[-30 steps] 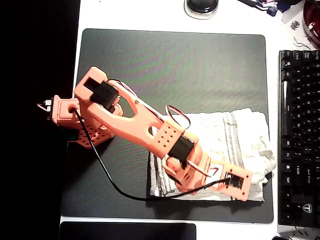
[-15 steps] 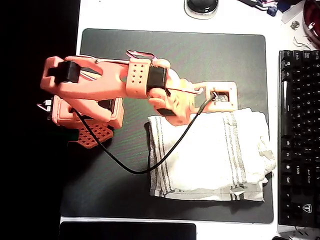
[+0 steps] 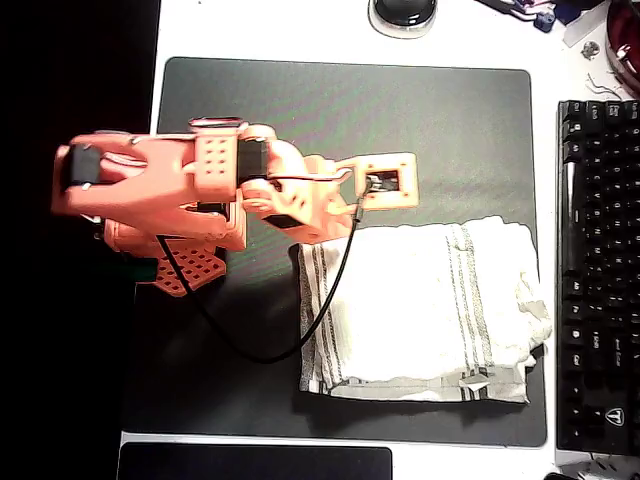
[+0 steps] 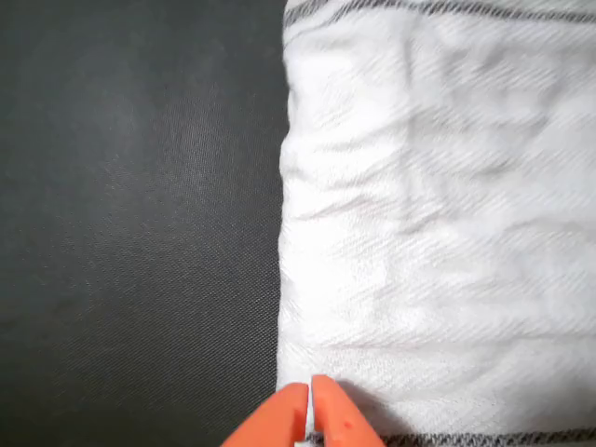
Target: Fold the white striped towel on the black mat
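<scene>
Black keyboard [image 3: 600,270] runs down the right edge of the white desk [image 3: 350,30] in the overhead view, mouse [image 3: 403,14] up top, smaller dark pad [image 3: 255,462] along the bottom.

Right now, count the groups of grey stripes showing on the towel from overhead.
2. One stripe group runs down the towel near its left edge; the other stripe group runs down right of the middle. The crumpled right side may hide more.
</scene>
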